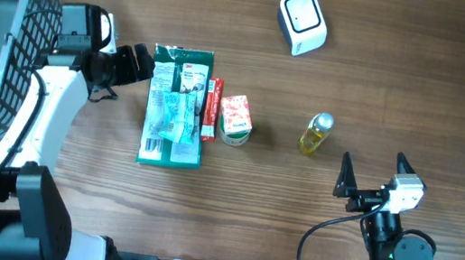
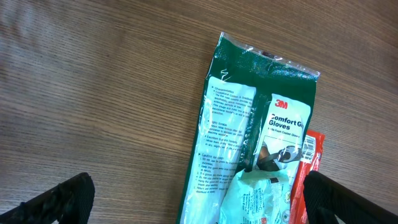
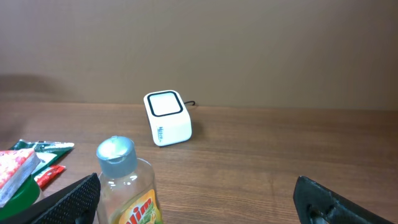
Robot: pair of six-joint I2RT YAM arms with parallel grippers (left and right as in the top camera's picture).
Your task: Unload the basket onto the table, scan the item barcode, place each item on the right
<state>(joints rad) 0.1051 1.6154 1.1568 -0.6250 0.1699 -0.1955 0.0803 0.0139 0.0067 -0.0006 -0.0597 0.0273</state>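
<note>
A green pack of gloves [image 1: 175,108] lies flat on the table with a pale sachet on top of it. A red sachet [image 1: 211,109], a small carton [image 1: 235,119] and a yellow liquid bottle [image 1: 315,133] lie to its right. The white scanner [image 1: 301,23] stands at the back. My left gripper [image 1: 143,66] is open just left of the pack's top edge, and in the left wrist view the gloves pack [image 2: 261,143] lies between its fingers [image 2: 62,202]. My right gripper [image 1: 373,165] is open and empty, right of the bottle [image 3: 127,186]. The scanner [image 3: 166,117] is far ahead.
A dark wire basket [image 1: 1,25] with a grey liner fills the far left corner, right beside my left arm. The scanner's cable runs off the back edge. Bare wooden table [image 1: 402,90] lies between the bottle and the scanner.
</note>
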